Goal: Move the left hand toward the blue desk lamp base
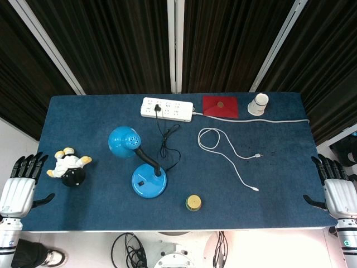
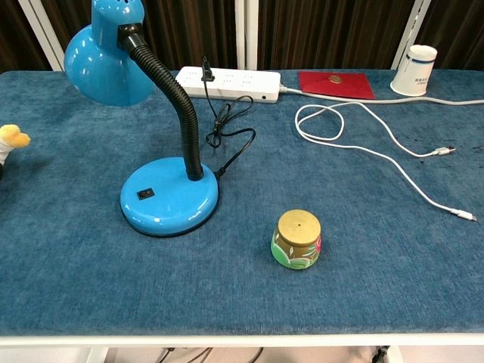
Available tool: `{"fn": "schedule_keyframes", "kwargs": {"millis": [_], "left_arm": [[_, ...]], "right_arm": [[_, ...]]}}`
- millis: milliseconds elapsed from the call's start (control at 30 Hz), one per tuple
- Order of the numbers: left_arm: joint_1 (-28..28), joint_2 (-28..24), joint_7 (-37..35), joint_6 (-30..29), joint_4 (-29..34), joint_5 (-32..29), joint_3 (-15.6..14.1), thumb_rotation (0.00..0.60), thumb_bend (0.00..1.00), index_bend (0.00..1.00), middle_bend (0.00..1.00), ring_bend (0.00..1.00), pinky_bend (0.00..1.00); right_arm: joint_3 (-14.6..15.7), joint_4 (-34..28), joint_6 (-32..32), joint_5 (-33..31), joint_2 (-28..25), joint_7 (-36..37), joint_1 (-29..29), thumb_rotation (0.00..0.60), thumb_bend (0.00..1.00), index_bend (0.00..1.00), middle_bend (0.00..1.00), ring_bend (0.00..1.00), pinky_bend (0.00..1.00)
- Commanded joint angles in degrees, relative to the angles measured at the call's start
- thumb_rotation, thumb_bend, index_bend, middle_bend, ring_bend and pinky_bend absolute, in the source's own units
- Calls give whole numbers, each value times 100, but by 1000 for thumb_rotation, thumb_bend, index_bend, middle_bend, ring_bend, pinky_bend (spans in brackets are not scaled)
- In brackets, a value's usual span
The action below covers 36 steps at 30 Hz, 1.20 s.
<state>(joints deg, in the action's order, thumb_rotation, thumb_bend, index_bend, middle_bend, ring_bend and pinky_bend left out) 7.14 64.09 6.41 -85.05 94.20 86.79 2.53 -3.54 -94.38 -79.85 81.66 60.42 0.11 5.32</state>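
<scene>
The blue desk lamp stands near the table's front centre on its round blue base (image 1: 149,183) (image 2: 169,196), which carries a small black switch. A black gooseneck rises to the blue shade (image 1: 125,141) (image 2: 105,50). My left hand (image 1: 21,187) hangs off the table's left edge, far to the left of the base, its fingers apart and holding nothing. My right hand (image 1: 336,190) is likewise off the right edge, fingers apart and holding nothing. Neither hand shows in the chest view.
A black-and-white plush toy (image 1: 69,168) lies between my left hand and the lamp. A small green jar with a gold lid (image 1: 193,202) (image 2: 296,239) sits right of the base. White power strip (image 1: 167,109), red pouch (image 1: 220,106), paper cup (image 1: 258,104) and white cable (image 1: 223,146) lie further back.
</scene>
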Motion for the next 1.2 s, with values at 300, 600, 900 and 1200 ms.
{"fn": "schedule_keyframes", "kwargs": {"millis": [300, 600, 900, 1200], "left_arm": [[-10, -16, -43, -9, 33, 43, -22, 600, 7, 57, 16, 0, 0], [11, -23, -51, 25, 57, 57, -23, 600, 7, 57, 16, 0, 0], [271, 2, -691, 451, 168, 643, -310, 600, 11, 57, 125, 88, 270], [681, 609, 6, 872, 166, 1120, -341, 600, 179, 58, 695, 687, 723]], "right_arm": [[-1, 3, -59, 53, -22, 70, -23, 600, 57, 0, 0, 0, 0], [-20, -18, -60, 58, -49, 86, -13, 600, 57, 0, 0, 0, 0], [25, -130, -410, 353, -51, -73, -118, 600, 57, 0, 0, 0, 0], [15, -52, -306, 276, -51, 53, -98, 600, 57, 0, 0, 0, 0]]}}
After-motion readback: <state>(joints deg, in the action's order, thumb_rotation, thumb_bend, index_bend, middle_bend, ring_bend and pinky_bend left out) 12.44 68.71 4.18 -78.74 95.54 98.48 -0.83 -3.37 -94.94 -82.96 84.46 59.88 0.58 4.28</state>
